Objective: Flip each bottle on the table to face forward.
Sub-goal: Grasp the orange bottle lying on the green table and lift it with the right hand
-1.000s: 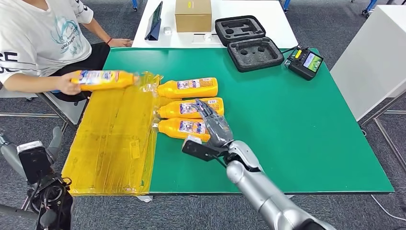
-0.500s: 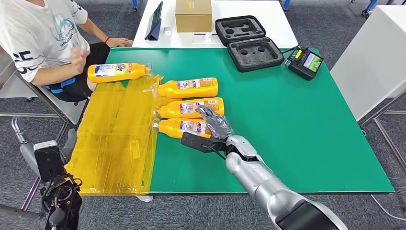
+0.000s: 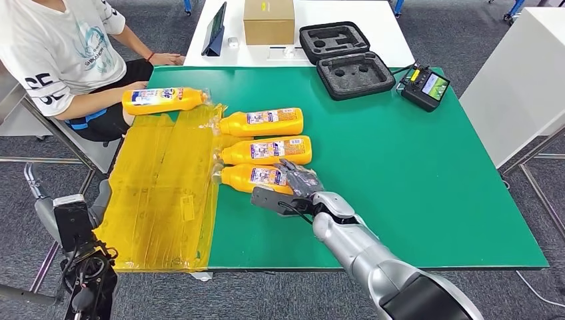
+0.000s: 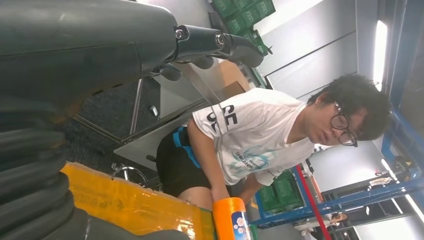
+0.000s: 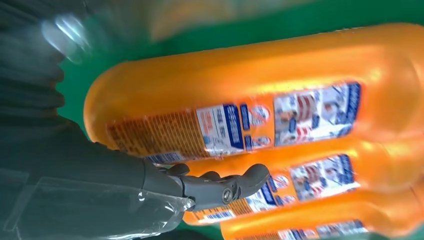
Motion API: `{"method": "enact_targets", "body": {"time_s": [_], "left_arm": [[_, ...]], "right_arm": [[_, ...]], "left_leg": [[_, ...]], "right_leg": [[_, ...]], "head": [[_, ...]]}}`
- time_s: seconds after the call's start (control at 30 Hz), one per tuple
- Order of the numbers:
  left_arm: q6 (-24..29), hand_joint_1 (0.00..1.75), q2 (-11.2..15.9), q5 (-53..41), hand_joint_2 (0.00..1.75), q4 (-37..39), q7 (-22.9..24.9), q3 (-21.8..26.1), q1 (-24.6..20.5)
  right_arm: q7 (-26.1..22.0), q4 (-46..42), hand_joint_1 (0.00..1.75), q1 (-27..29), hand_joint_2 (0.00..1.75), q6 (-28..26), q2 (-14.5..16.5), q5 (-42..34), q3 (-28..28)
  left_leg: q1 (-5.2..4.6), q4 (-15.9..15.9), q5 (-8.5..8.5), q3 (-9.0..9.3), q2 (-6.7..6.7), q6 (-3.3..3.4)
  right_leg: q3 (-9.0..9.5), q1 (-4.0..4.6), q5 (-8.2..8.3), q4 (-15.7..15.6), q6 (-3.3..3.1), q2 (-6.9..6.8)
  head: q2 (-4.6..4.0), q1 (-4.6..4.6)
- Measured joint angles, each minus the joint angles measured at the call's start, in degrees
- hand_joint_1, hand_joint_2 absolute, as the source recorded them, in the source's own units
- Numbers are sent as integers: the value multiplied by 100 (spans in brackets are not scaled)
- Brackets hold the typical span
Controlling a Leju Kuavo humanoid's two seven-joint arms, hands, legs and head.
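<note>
Bottles (image 3: 266, 122): 4 lie flat; right hand (image 3: 300, 180) seemingly touches the nearest.

Bottle (image 3: 262, 123) labels — print too small to read.

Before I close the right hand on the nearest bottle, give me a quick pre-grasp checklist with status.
1. Right hand at the nearest bottle: ok, over its base end.
2. Grip secured: cannot tell; fingers lie by the label, contact unclear.
3. Gap to the middle bottle: not ok, they lie close.
4. Person away from the target: ok, seated at the table's far corner.
5. Left hand out of the way: ok, off the table.
6. Bare green mat beside it: ok.
</note>
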Motion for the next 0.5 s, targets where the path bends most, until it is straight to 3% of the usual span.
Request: {"method": "enact_targets", "body": {"time_s": [0.3, 0.43, 0.5], "left_arm": [[0, 0, 0, 28, 175, 126, 0, 4, -11], [0, 0, 0, 39, 175, 186, 0, 7, -21], [0, 0, 0, 52, 175, 209, 0, 7, -28]], "right_arm": [[559, 191, 0, -154, 175, 312, 8, 73, 3], [714, 251, 145, -193, 175, 420, -2, 117, 11], [737, 270, 159, -195, 175, 461, -13, 116, 17]], "left_leg": [[0, 0, 0, 1, 0, 0], [0, 0, 0, 1, 0, 0], [0, 0, 0, 1, 0, 0]], "right_leg": [[0, 0, 0, 0, 0, 0], [0, 0, 0, 0, 0, 0], [0, 0, 0, 0, 0, 0]], "head": [[0, 1], [0, 2], [0, 1]]}}
